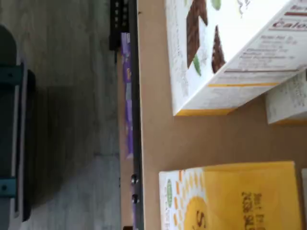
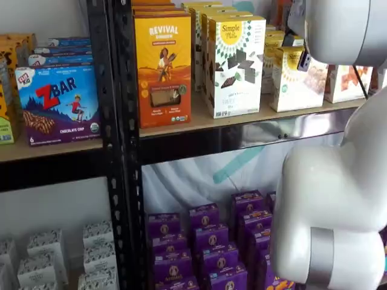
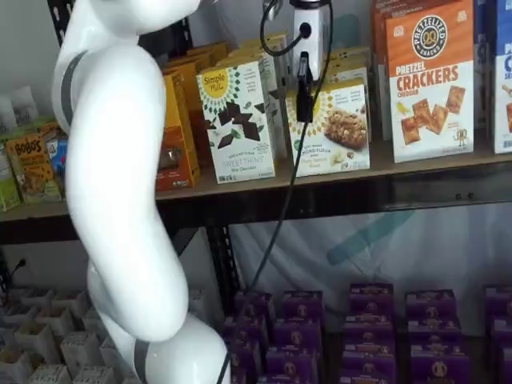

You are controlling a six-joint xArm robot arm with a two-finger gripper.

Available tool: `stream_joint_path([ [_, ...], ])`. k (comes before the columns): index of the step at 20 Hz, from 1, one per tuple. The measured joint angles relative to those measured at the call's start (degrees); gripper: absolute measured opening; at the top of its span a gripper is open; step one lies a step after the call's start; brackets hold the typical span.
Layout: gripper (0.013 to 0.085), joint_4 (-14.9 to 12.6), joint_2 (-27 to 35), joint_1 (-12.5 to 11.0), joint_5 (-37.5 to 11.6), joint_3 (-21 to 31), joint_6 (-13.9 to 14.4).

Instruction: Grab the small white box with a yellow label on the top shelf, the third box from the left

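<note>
End effector (image 3: 305,100) hangs before the small white box (image 3: 337,128), opening unclear.

Shop-style mock-up: black perforated uprights (image 2: 115,145), the top shelf (image 2: 242,121) stocked with boxed snacks, rows of identical purple boxes (image 3: 368,328) below.
</note>
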Motion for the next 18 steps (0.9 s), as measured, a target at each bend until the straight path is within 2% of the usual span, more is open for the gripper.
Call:
stream_joint_path([
  [3, 0.085, -2.1, 1.1, 0.8, 1.9, -1.4, 0.5],
  [8, 0.085, -3.9, 2.6, 1.7, 4.5, -3.4, 1.2],
  [12, 0.085, -4.9, 3.6, 2.2, 6.6, -5.1, 1.7],
  [17, 0.085, -5.5, 3.4, 2.6, 6.4, -5.0, 2.0],
  [18, 0.081, -5.5, 3.4, 2.7, 6.4, -4.9, 2.0],
])
